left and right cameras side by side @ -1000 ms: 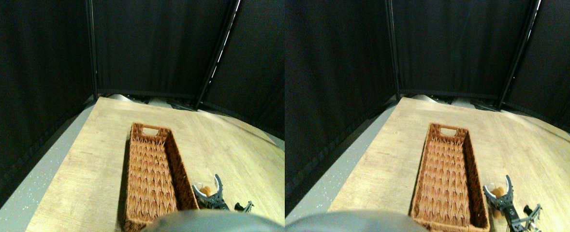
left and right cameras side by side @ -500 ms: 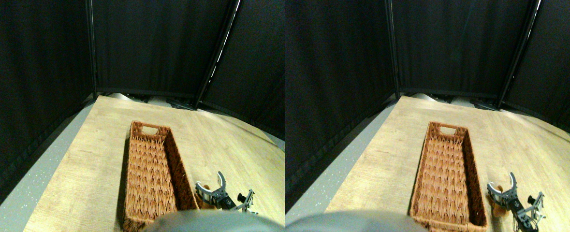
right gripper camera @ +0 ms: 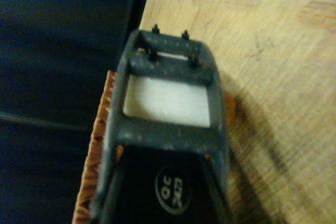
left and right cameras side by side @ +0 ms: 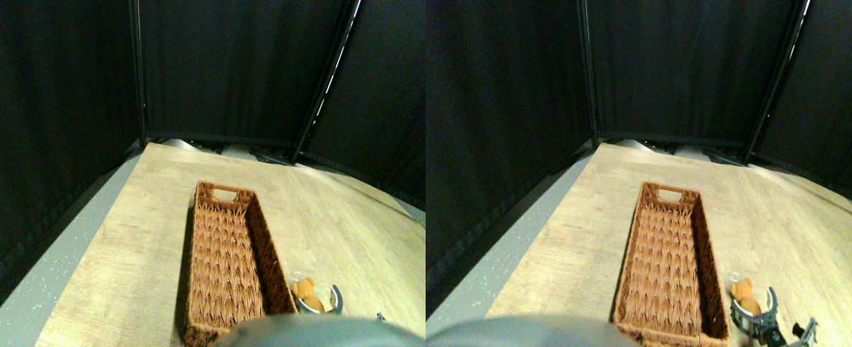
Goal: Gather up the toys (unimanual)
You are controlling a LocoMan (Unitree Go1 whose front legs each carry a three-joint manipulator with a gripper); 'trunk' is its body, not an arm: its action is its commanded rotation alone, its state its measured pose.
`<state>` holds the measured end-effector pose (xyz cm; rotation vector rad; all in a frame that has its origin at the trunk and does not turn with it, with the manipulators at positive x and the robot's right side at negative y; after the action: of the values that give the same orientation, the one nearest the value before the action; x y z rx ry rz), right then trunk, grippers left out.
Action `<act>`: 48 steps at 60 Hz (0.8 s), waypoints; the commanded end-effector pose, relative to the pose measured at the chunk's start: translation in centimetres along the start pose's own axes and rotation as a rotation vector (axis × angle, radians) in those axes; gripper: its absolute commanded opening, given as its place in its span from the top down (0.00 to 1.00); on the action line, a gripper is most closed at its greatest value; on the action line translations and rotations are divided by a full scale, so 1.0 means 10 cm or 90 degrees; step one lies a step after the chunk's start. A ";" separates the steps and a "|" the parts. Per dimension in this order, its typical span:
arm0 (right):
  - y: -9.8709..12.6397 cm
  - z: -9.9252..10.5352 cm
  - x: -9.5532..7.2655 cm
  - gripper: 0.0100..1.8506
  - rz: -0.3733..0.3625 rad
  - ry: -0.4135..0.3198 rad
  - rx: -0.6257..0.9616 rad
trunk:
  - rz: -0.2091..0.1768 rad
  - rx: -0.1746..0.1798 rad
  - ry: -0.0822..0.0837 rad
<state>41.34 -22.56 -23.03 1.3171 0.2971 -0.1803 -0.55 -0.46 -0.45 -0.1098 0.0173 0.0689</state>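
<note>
In the stereo pair view a long, narrow woven basket (left and right cameras side by side: 227,264) of reddish-brown wicker lies on a pale wood-grain board (left and right cameras side by side: 339,217), its straight walls plaited in a herringbone pattern and a slot handle cut in its far end; nothing shows inside it. The board rests on a speckled grey floor (left and right cameras side by side: 57,267), and matte black curtain panels (left and right cameras side by side: 230,69) on thin dark poles close off the background. Just beside the basket's near right wall, on the board, lies a small orange plush toy (left and right cameras side by side: 306,291), soft and rounded, lighter orange on top and browner low down, with a white string loop (left and right cameras side by side: 297,276) at its far end. The right gripper (left and right cameras side by side: 322,306) rises from the lower edge, grey metal with curved jaws; they stand spread apart, one curving up to the right of the toy and the other passing under its near side, so the toy sits at their mouth, seemingly touching the nearer jaw, with nothing clasped. In the wrist view the dark, speckled open frame of a jaw (right gripper camera: 168,114) fills the middle, a rounded rectangle with small studs along one bar and a pale pad showing through its opening. A sliver of orange plush (right gripper camera: 229,106) peeks past one side of the frame against the wood grain, casting a soft shadow, and the basket's woven edge (right gripper camera: 97,145) shows along the other side, next to the black curtain. This view is blurred.
</note>
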 end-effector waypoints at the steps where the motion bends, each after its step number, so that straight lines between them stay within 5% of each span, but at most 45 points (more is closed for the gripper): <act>1: -0.05 0.02 0.00 0.52 0.007 -0.028 0.008 | 0.014 -0.014 0.019; 34: -0.21 0.10 0.05 0.60 -0.012 -0.095 0.012 | 0.009 -0.005 0.016; 40: -0.19 0.11 0.06 0.67 -0.016 -0.115 0.016 | 0.010 -0.004 0.016; 45: -0.16 0.10 0.06 0.97 0.014 -0.154 -0.005 | 0.007 -0.003 0.018; 48: -0.15 0.10 0.06 0.97 0.025 -0.168 -0.007 | 0.007 -0.004 0.018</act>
<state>41.36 -24.17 -24.78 1.2740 0.1010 -0.3427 -0.52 -0.39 -0.44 -0.1032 0.0193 0.0698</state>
